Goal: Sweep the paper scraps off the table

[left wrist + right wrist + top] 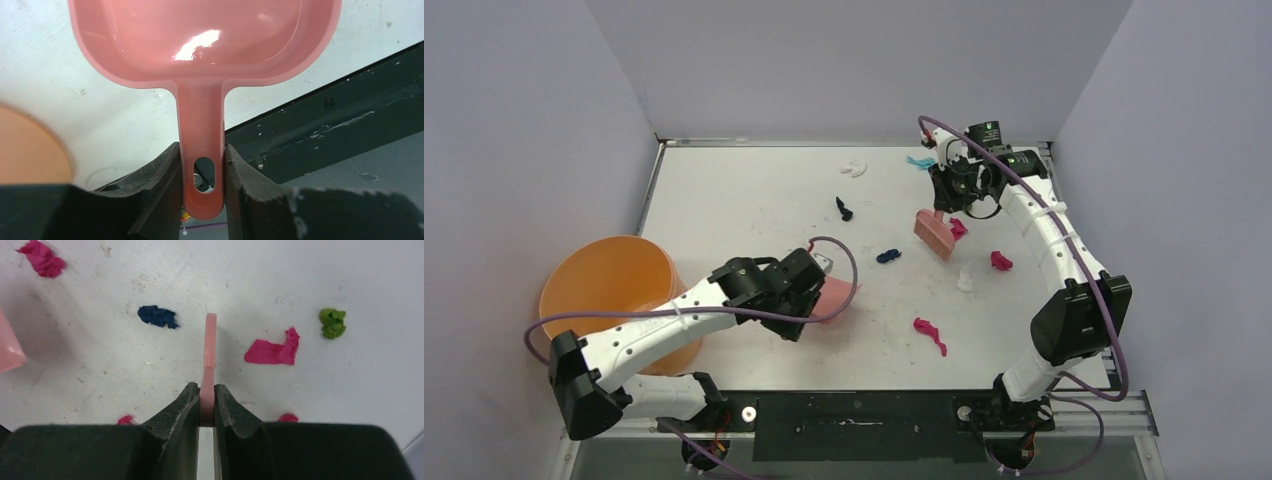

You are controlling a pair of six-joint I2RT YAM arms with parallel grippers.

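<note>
Left wrist view first: my left gripper is closed down to the width of a handle. Both fingers press on the stem of the pink dustpan, on either side of its hanging hole. The part of the pan I can see is bare and glossy, with no paper in it. I cannot tell whether its lip touches the table.

On the right wrist camera, my right gripper is likewise almost shut, pinching the thin pink edge of the brush between its fingers.

From above, the brush sits beyond the dustpan and to its right, well apart from it. The paper scraps are all loose on that same side of the dustpan:
- A magenta one lies near its right.
- A dark blue one lies between it and the brush.
- A black one, a white one and a teal one lie farther back.
- More magenta and white bits lie out past the brush, one magenta bit just beside the brush head.
- The right wrist view also shows a green one.

The orange bucket stands to the left of the dustpan, and I see no paper in it.

My read is that both tools are in hand but the sweeping has hardly begun. Eight or so scraps have yet to be gathered into the pan and tipped out.
</note>
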